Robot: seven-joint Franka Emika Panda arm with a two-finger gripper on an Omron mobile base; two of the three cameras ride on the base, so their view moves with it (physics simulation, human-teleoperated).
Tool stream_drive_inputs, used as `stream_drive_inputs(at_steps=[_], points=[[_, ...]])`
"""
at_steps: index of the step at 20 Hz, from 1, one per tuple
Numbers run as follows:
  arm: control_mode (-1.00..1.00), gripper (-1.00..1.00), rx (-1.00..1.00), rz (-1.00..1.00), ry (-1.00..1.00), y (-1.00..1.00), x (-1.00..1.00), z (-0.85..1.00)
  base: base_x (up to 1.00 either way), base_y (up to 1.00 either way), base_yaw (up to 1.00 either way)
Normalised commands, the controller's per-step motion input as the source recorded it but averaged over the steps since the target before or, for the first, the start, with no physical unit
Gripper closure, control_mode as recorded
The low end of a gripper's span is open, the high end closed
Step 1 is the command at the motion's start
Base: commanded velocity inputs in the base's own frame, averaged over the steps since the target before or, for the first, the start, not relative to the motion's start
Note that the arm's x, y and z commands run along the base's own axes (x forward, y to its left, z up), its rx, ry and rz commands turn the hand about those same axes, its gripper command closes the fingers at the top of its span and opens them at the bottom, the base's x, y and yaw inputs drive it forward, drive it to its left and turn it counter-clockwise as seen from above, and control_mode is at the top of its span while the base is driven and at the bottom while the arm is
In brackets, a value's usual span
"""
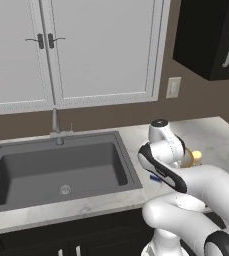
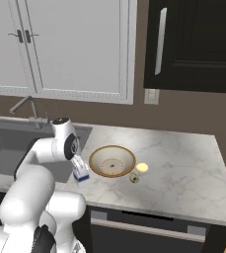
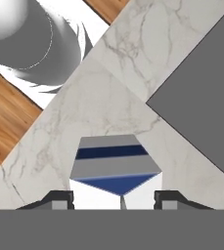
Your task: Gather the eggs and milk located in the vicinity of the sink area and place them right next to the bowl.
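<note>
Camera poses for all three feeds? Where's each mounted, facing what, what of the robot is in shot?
Left base view: behind-left of the white arm, facing the dark grey rectangular sink.
Right base view: behind-right, facing the golden-brown-rimmed bowl and small pale yellowish egg; arm at lower left.
Hand view: on the hand, looking down at the white blue-banded milk carton between the dark fingertips of the tool.
Both base views share the sink, bowl and marble counter.

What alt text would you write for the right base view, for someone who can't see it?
A white robot arm reaches down over a marble counter, its gripper at a small white milk carton with a blue band, just left of a golden-rimmed bowl. A pale egg lies just right of the bowl, and a dark sink sits at far left.
</note>
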Motion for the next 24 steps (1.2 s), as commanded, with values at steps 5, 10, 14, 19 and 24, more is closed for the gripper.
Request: stream_drive_inputs(at_steps=[5, 10, 14, 19, 24], points=[[-1.00, 1.00, 0.00, 0.00, 0.00, -0.15, 0.11, -0.08, 0.00, 0.00, 0.00], [-1.00, 1.00, 0.00, 0.00, 0.00, -0.05, 0.01, -0.12, 0.00, 0.00, 0.00], [-1.00, 1.00, 0.00, 0.00, 0.00, -0.01, 0.00, -0.17, 0.00, 0.00, 0.00], [-1.00, 1.00, 0.00, 0.00, 0.00, -0.06, 0.06, -0.16, 0.00, 0.00, 0.00], [-1.00, 1.00, 0.00, 0.00, 0.00, -0.16, 0.11, -0.18, 0.00, 0.00, 0.00]])
